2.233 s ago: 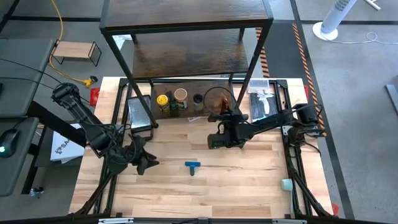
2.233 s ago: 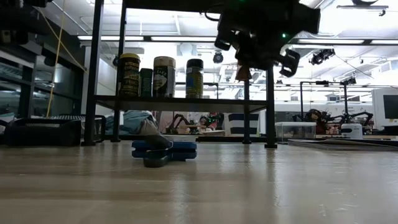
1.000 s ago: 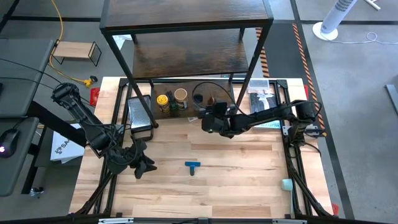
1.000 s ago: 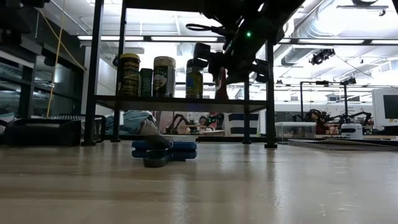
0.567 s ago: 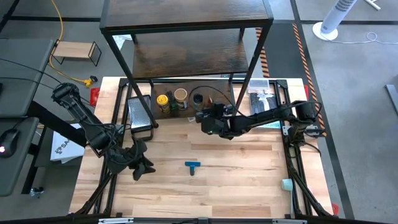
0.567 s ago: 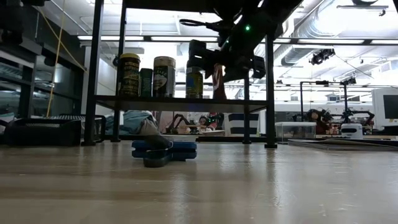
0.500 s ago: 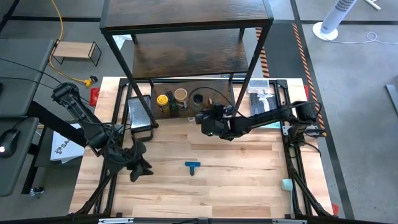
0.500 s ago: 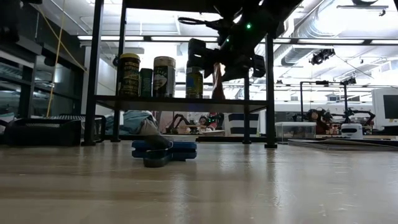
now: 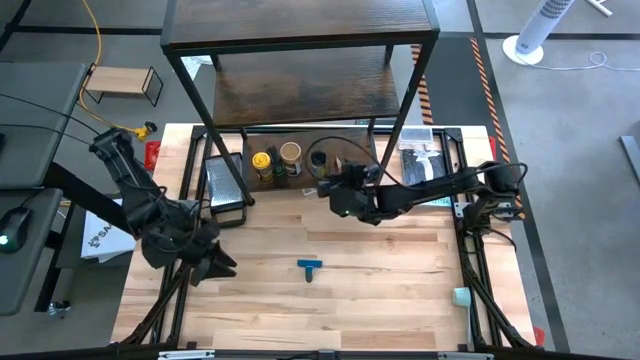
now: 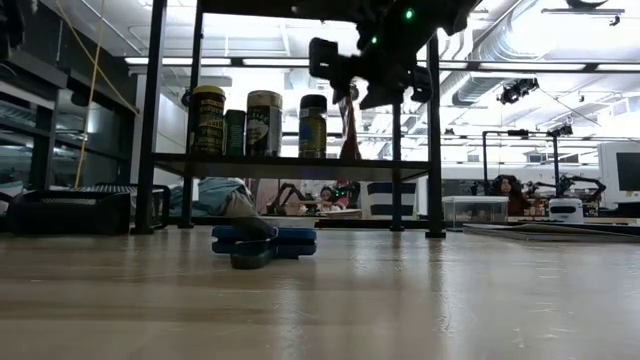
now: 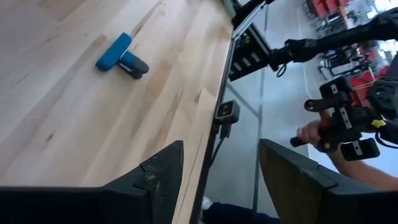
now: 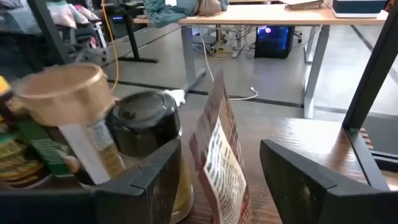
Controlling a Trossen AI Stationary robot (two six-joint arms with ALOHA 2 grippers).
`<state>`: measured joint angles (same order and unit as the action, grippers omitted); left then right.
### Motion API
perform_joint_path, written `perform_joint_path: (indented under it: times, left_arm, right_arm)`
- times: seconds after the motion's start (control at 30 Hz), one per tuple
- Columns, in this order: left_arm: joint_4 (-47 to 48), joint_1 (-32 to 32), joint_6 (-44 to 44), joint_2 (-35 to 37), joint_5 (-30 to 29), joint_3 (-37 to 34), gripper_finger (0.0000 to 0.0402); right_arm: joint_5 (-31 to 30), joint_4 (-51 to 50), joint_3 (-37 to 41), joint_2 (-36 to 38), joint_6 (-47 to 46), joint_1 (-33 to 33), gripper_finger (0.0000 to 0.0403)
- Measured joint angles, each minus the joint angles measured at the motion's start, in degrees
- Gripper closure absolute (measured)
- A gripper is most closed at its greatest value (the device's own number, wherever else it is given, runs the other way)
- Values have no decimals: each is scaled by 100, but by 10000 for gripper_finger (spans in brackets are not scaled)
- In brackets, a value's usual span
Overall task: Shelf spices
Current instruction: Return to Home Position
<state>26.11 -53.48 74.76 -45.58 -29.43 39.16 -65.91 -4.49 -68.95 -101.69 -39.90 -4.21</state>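
The shelf's lowest board (image 10: 290,165) carries the spices: a yellow-lidded jar (image 10: 207,120), a small dark box (image 10: 235,132), a tan-lidded jar (image 12: 65,93), a black-lidded jar (image 12: 144,124) and a reddish-brown packet (image 12: 221,152). The packet stands a little tilted on its lower edge, just beside the black-lidded jar. My right gripper (image 9: 334,184) is open in front of the board, level with the packet's upper part, one finger to each side of it and apart from it. My left gripper (image 9: 213,262) is open with nothing in it over the table's left part.
A blue T-shaped piece (image 9: 309,266) lies mid-table, with bare wood around it. A black mesh tray (image 9: 224,183) sits by the shelf's left legs and papers (image 9: 424,165) by its right ones. A person's hand with a controller (image 11: 314,134) shows beyond the table edge.
My right gripper has set the reddish-brown packet on the lowest board beside the black-lidded jar, let go of it and risen a little. My left gripper has swung a short way toward the table's left edge and risen.
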Motion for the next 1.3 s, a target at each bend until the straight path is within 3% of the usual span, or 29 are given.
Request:
perform_joint_path:
  times: [0.3, 0.4, 0.5, 0.6, 0.7, 0.77, 0.87, 0.97, 1.03, 1.17, 1.3]
  left_arm:
    - [-108, -264, -81, 79, -368, 0, 197]
    - [-509, -295, -432, 184, -760, 65, 197]
    - [-1679, -291, -1594, 378, -1140, 178, 197]
    - [-2913, -289, -3032, 376, -1088, 184, 208]
    - [-3015, -102, -3979, 269, -948, 181, 247]
    - [-2912, 287, -4484, 204, -900, 168, 291]
    - [-3254, 1394, -4834, 153, 74, 173, 372]
    - [-3765, 2796, -4786, -80, 1806, 173, 390]
    - [-3965, 3631, -4695, -324, 2742, 173, 395]
    - [-4152, 4799, -4233, -847, 4109, 171, 399]
    - [-4572, 4896, -3996, -1063, 4230, 176, 401]
  right_arm:
    - [-149, 606, 0, 586, 1136, -126, 189]
    - [23, 1090, 0, 860, 1631, -178, 189]
    - [864, 1501, 0, 1196, 1753, -280, 189]
    - [1954, 1558, 0, 1600, 1546, -511, 190]
    - [2061, 1561, 0, 1999, 1287, -985, 217]
    - [1741, 1518, -4, 2249, 1375, -1441, 266]
    - [1139, 1314, -4, 2550, 1686, -2157, 370]
    - [529, 846, -4, 2812, 1641, -2659, 386]
    - [496, 209, -4, 3010, 1349, -2809, 395]
    - [1210, -1602, -4, 3384, 201, -2710, 399]
    - [2534, -2617, -4, 3609, -8, -2239, 402]
